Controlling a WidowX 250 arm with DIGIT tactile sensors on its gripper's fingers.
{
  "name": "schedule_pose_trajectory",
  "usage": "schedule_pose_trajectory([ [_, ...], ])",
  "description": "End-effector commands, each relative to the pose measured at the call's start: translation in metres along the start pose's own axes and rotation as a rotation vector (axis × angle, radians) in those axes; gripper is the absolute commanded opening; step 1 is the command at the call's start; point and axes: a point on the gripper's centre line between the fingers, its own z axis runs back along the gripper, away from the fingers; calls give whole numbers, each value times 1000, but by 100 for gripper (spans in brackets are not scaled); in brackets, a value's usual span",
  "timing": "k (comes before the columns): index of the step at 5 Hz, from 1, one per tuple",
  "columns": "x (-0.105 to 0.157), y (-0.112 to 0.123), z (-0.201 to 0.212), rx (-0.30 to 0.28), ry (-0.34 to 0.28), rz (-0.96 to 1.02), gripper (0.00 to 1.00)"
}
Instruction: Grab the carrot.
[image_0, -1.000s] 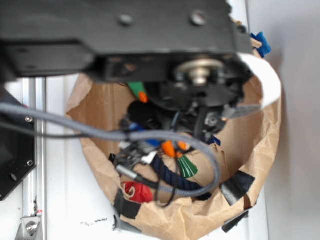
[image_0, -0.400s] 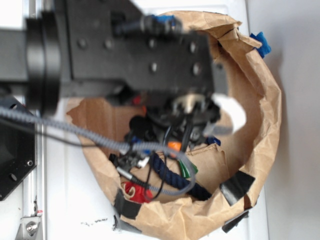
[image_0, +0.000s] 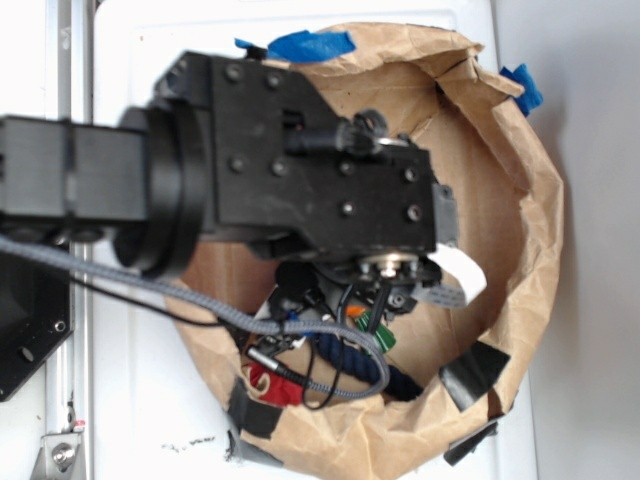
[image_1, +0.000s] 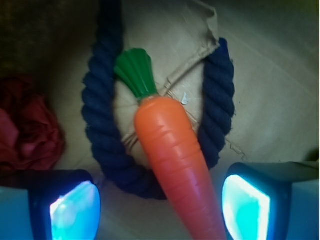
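Having descended, pincer (image_1: 160, 205) astride carrot (image_1: 175, 160)

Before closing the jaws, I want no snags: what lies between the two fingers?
In the wrist view, the carrot's tapered end lies between the open gripper's fingers, crossing the navy rope, whose loop also reaches into that gap.

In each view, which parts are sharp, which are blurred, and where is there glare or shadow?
Exterior view: the arm is soft and blocks most of the paper bag; only a sliver of the carrot shows. Wrist view: the carrot and navy rope are fairly sharp, the two finger pads glow washed-out cyan, the red cloth lies in shadow.
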Motion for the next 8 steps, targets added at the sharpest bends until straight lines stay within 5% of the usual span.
schedule_pose_trajectory([
  [1, 11, 4, -13, 49, 48, 0, 100],
  [4, 11, 18, -22, 51, 88, 17, 100],
  [5, 10, 20, -22, 47, 82, 20, 0],
  [8, 1, 23, 1, 29, 17, 37, 0],
])
